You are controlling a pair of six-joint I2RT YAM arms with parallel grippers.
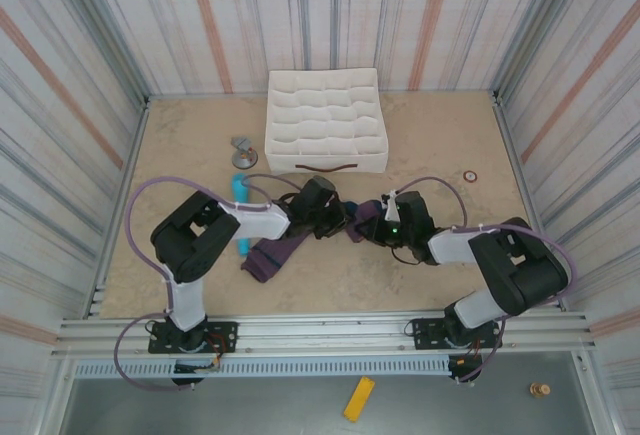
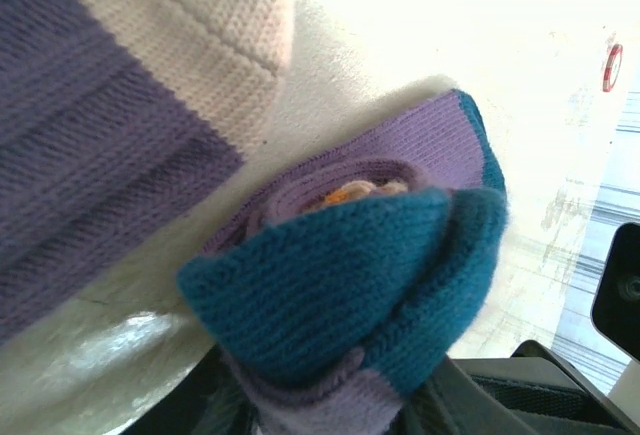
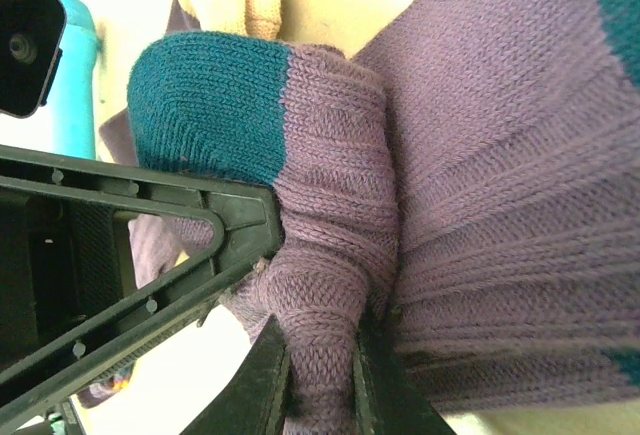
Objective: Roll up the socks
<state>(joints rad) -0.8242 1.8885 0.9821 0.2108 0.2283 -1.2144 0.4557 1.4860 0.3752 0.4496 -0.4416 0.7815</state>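
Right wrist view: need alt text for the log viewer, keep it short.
The right gripper is shut on a fold of a purple sock, pinched between its two dark fingers at the bottom of the frame. The sock's teal patch sits upper left, and a light blue cylinder shows at the left edge.

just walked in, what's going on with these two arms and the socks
Two robot arms are rolling socks. The purple knit sock with a dark teal toe is loosely folded and bunched. The right gripper is pinched shut on its purple fabric, and the left gripper sits against the sock. A second purple knit sock with a tan band lies next to it, not rolled.
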